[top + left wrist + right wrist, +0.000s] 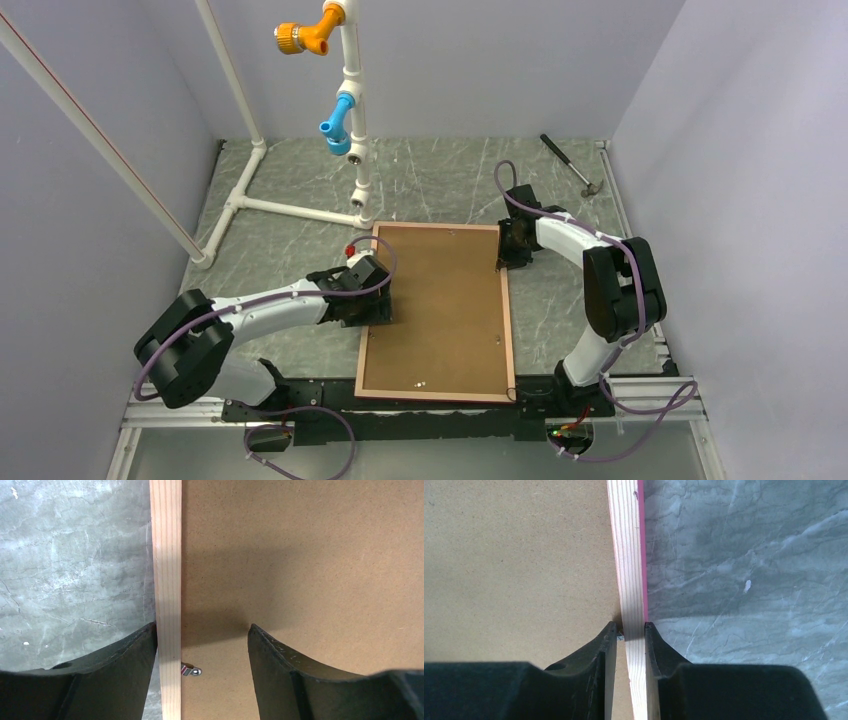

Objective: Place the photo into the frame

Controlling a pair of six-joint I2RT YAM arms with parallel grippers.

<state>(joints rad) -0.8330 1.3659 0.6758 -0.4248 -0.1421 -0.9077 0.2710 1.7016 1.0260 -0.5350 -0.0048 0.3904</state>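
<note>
**Q:** What could go wrong from here?

**A:** Probably a slip or a twist. The right gripper (630, 627) is pinching only the right rail of the thin rectangular picture frame (509, 330), near its far corner. The frame has a pale wood back and a pink-red outer edge. A lift from that single narrow hold could rack the frame or let it slide out of the jaws. The brown hardboard backing panel (440, 310) sits inside the frame, facing up. If the small metal tab (191, 670) by the left rail is not holding it, tilting might spill the panel.

**Q:** And the other gripper?

**A:** The left gripper (202, 630) is spread wide and grasps nothing. It straddles the left rail, with one finger over the grey marbled table (290, 250) and the other over the backing. Its fingers could snag the rail if the frame shifts.

**Q:** How do the arms sit?

**A:** The left arm stretches low from its base towards the left rail. The right arm folds at the elbow, with its forearm reaching to the far right corner and its fingers pointing down.

**Q:** Where is the sunset photo?

**A:** It is not visible. Whether it lies under the backing cannot be told.
</note>
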